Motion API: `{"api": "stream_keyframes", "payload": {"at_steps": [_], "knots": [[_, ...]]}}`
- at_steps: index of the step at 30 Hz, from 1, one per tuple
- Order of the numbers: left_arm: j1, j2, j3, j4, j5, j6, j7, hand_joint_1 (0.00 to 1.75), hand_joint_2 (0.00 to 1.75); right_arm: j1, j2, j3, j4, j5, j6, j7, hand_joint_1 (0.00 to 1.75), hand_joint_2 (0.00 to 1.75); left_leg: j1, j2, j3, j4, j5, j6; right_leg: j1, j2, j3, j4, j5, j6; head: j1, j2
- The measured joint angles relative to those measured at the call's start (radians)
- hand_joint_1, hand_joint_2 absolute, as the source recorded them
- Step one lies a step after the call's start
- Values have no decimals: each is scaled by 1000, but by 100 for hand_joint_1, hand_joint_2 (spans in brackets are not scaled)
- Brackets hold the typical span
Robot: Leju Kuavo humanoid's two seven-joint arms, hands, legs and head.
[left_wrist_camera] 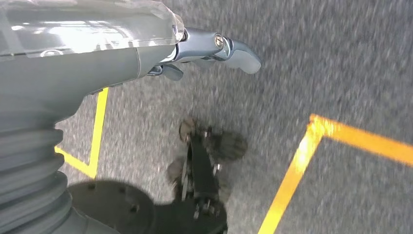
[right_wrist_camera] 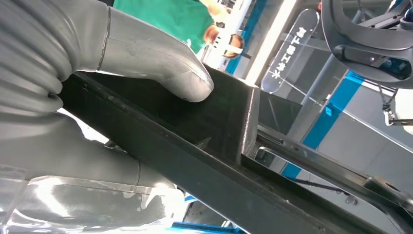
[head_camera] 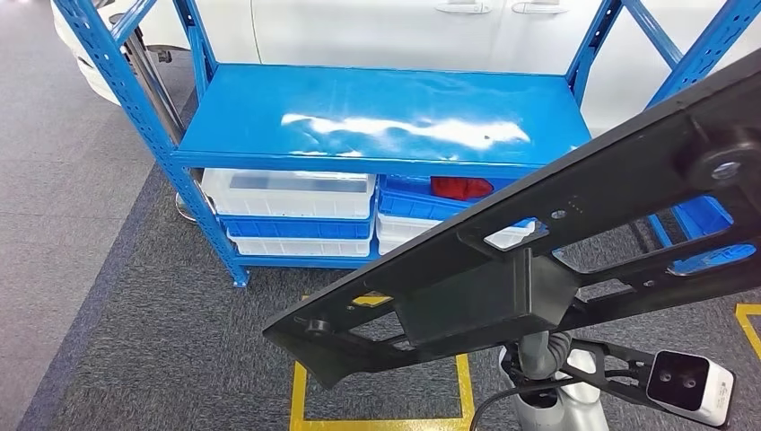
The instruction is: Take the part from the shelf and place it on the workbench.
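A long black plastic part (head_camera: 538,242) with cut-outs and a boxy middle runs slantwise across the head view, lifted in front of the blue shelf (head_camera: 377,112). My right hand (right_wrist_camera: 146,58) grips this part (right_wrist_camera: 214,146); its grey thumb presses on the part's flat top in the right wrist view. The right wrist and its white camera (head_camera: 689,384) show below the part in the head view. My left hand (left_wrist_camera: 214,48) hangs over the grey carpet with its fingers loosely curled and nothing in it.
The shelf's top board is bare and shiny. Beneath it stand white and blue bins (head_camera: 292,208), one holding a red piece (head_camera: 459,187). Yellow floor tape (head_camera: 386,395) marks the carpet. A white car (head_camera: 404,27) is behind the shelf. A person in green (right_wrist_camera: 185,19) stands nearby.
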Motion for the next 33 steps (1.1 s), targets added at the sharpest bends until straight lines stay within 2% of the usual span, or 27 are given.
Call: {"api": "stream_keyframes", "payload": {"at_steps": [1,2,3,4,5,6,7,8,9,11,12,14,16,17,18,19,20,22,23,24,26,28,30,32,33], "knots": [[0,3,0,0,-1,9,-3,0,175,2,1,-7,-1,4,2,0,175,175,-1,3,-3,1,2,1,-1,0,-30,67,-26,2,0,0],[0,7,0,0,-2,18,-6,0,175,5,1,-13,-2,9,3,0,175,175,-2,7,-6,1,3,2,-2,0,-50,109,-36,4,0,0],[0,10,0,0,-4,24,-10,0,175,7,1,-18,-4,13,3,0,175,175,-3,11,-7,2,4,2,-3,0,-51,113,-26,4,0,0],[0,12,0,0,-5,28,-12,0,175,8,2,-21,-7,16,2,0,175,175,-4,17,-7,3,4,1,-3,-3,-30,74,2,2,0,0],[-1,15,0,0,-8,29,-14,0,175,9,2,-23,-11,17,0,0,175,175,-5,22,-5,3,3,1,-2,-10,5,4,39,-3,0,0],[-1,17,0,0,-11,29,-17,0,175,8,2,-24,-15,18,-2,0,175,175,-7,28,-4,4,3,-1,1,-27,43,-71,68,-9,0,0],[-2,19,-1,0,-15,30,-19,0,175,8,3,-24,-21,22,-7,0,175,175,-9,34,-3,5,2,-5,5,-41,71,-131,89,-15,0,0],[-2,21,-2,0,-20,32,-20,0,175,9,3,-24,-26,26,-14,0,175,175,-11,40,-4,5,2,-10,10,-51,85,-167,98,-21,0,0],[-2,24,-3,0,-26,37,-22,0,175,10,3,-24,-31,30,-22,0,175,175,-12,48,-4,5,3,-15,14,-53,87,-179,97,-26,0,0],[-4,28,-7,0,-38,51,-22,0,175,17,4,-24,-42,35,-39,0,175,175,-13,58,-4,4,2,-27,12,-34,82,-185,106,-35,0,0],[-5,29,-8,0,-42,56,-22,0,175,20,5,-24,-47,37,-48,0,175,175,-12,50,-7,12,-6,-33,9,-26,82,-190,111,-40,0,0],[-6,33,-10,-1,-52,58,-21,0,175,27,7,-22,-59,46,-71,0,175,175,-9,19,-36,80,-55,-41,2,-11,81,-199,120,-49,0,0],[-2,36,-16,-1,-61,59,-18,0,175,38,9,-20,-71,53,-90,0,175,175,-7,1,-95,217,-124,-46,3,5,76,-198,124,-54,0,0],[0,38,-20,-1,-64,59,-17,0,175,46,9,-20,-76,54,-96,0,175,175,-6,-1,-120,273,-143,-47,3,15,74,-196,124,-54,0,0],[1,40,-23,-1,-68,59,-16,0,175,53,9,-20,-82,55,-100,0,175,175,-5,-1,-130,298,-143,-49,3,25,72,-194,125,-53,0,0],[1,41,-27,-1,-71,57,-15,0,175,58,9,-20,-88,57,-104,0,175,175,-4,-3,-119,278,-122,-49,2,36,72,-191,124,-52,0,0],[1,43,-31,-1,-76,56,-14,0,175,62,9,-20,-96,62,-109,0,175,175,-2,-8,-91,221,-86,-49,1,47,72,-187,123,-50,0,0],[1,46,-37,-1,-84,52,-10,0,175,67,9,-18,-112,75,-120,0,175,175,4,-43,-22,82,-31,-47,1,69,68,-176,119,-41,0,0],[1,47,-39,-1,-87,50,-7,0,175,68,9,-16,-120,82,-125,0,175,175,6,-58,-2,39,-20,-45,1,79,64,-171,119,-35,0,0],[1,48,-41,-1,-88,48,-4,0,175,69,9,-14,-127,86,-131,0,175,175,6,-68,7,20,-20,-42,1,88,58,-168,120,-29,0,0],[-1,49,-45,-1,-89,44,1,0,175,73,8,-11,-140,91,-138,0,175,175,4,-54,5,18,-18,-32,-1,105,49,-168,126,-15,0,0],[-5,50,-50,-1,-85,46,6,0,175,72,7,-9,-150,91,-141,0,175,175,5,-34,5,11,-11,-17,-1,84,35,-144,109,-4,0,0],[-6,51,-52,-1,-78,50,16,0,175,63,6,-3,-153,90,-144,0,175,175,5,-11,2,7,-7,-8,-1,38,-11,-46,53,4,0,0],[-3,52,-52,-1,-72,53,25,0,175,54,5,4,-151,88,-150,0,175,175,1,13,-1,8,-7,-5,-5,16,-71,81,0,9,0,0],[-2,53,-52,-1,-70,54,28,0,175,51,4,7,-150,88,-154,0,175,175,0,24,-2,9,-7,-5,-6,11,-84,111,-4,10,0,0]]}}
